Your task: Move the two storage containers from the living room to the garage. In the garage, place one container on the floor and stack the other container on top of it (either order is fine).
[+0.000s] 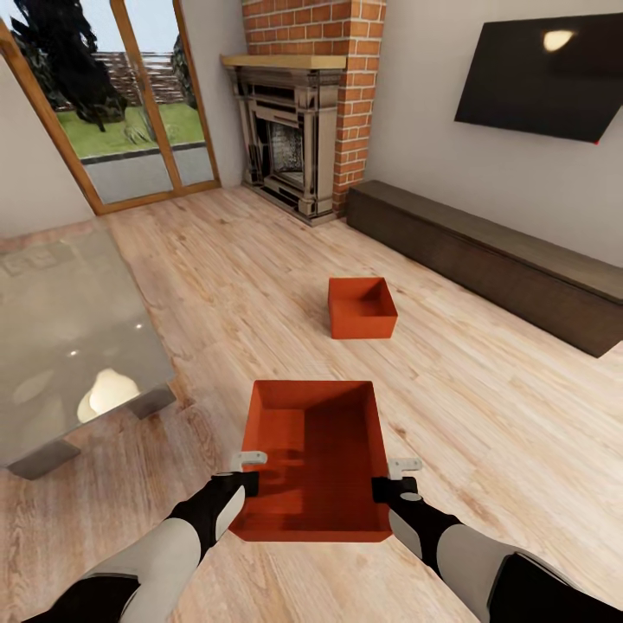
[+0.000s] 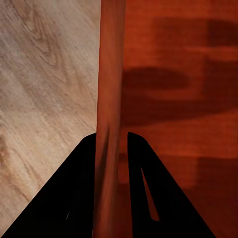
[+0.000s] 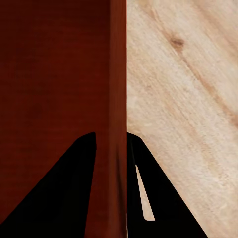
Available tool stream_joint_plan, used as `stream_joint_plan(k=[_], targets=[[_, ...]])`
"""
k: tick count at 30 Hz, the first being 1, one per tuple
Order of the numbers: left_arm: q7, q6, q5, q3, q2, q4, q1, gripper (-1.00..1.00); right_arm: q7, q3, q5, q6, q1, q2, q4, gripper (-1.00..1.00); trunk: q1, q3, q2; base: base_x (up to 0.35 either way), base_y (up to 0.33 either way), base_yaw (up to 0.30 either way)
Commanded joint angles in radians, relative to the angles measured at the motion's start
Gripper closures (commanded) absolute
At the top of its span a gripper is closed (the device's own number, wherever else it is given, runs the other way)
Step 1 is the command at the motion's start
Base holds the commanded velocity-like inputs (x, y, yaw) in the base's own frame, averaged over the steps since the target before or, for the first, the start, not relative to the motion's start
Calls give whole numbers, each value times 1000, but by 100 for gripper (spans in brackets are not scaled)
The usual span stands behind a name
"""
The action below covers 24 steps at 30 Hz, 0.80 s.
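Observation:
An orange-red storage container (image 1: 316,463) sits between my two arms in the head view, over the light wood plank floor of the living room. My left gripper (image 1: 249,484) is shut on its left wall (image 2: 110,99), one black finger on each side. On the opposite side, my right gripper (image 1: 385,490) is shut on the right wall (image 3: 118,99) in the same way. The second storage container (image 1: 362,307), same colour and open-topped, rests on the planks farther ahead, near the long dark cabinet. Whether the near container is lifted off the floor is unclear.
A glass-topped low table (image 1: 61,346) stands close on the left. A long dark low cabinet (image 1: 493,255) runs along the right wall under a black TV (image 1: 541,73). The red-brick fireplace (image 1: 298,130) and wood-framed glass doors (image 1: 112,104) are ahead.

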Motion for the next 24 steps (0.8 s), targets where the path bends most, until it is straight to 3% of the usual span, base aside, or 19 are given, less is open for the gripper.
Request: stream_joint_plan(k=[1, 24], targets=[[19, 9, -9, 4, 2, 2, 0, 100, -9, -3, 6, -15, -1, -24, 0, 100, -4, 3, 7, 0, 0, 0], [19, 9, -9, 5, 3, 2, 0, 100, -9, -3, 6, -16, -1, -24, 0, 100, -92, 75, 168, 0, 0, 0]])
